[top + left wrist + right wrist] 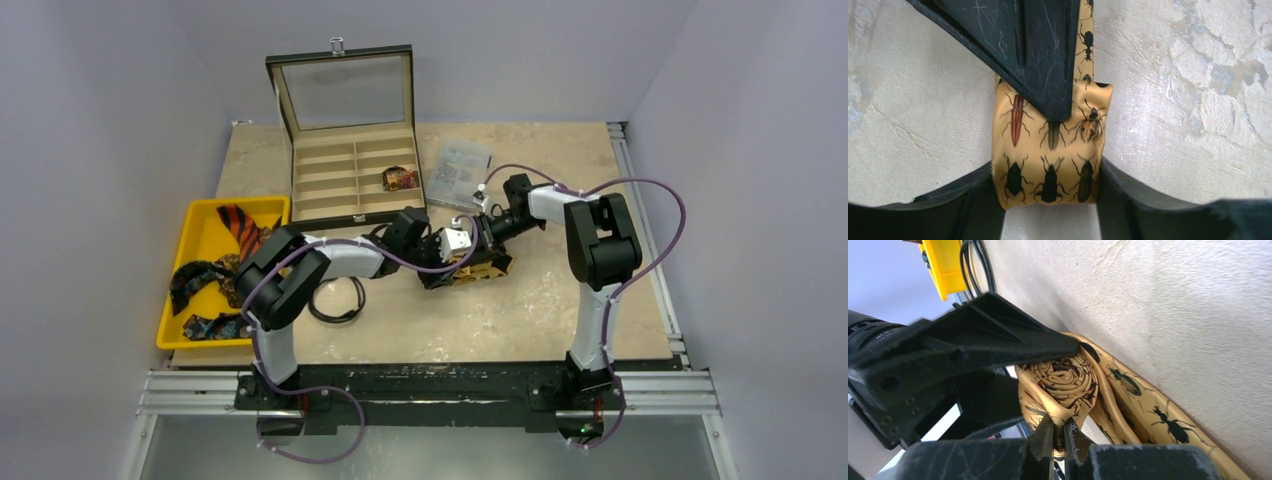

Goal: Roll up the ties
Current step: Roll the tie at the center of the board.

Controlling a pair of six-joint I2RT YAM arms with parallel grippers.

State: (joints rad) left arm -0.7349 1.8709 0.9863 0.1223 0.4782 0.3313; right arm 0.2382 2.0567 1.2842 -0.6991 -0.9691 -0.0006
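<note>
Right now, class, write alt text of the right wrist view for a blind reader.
A gold beetle-print tie, partly coiled, lies on a pale table, its coil's lower edge pinched by the fingers of the right gripper. A black left finger reaches over the coil's top.

open compartment box (330, 176), yellow tray (204, 238), black cable loop (338, 320)
</note>
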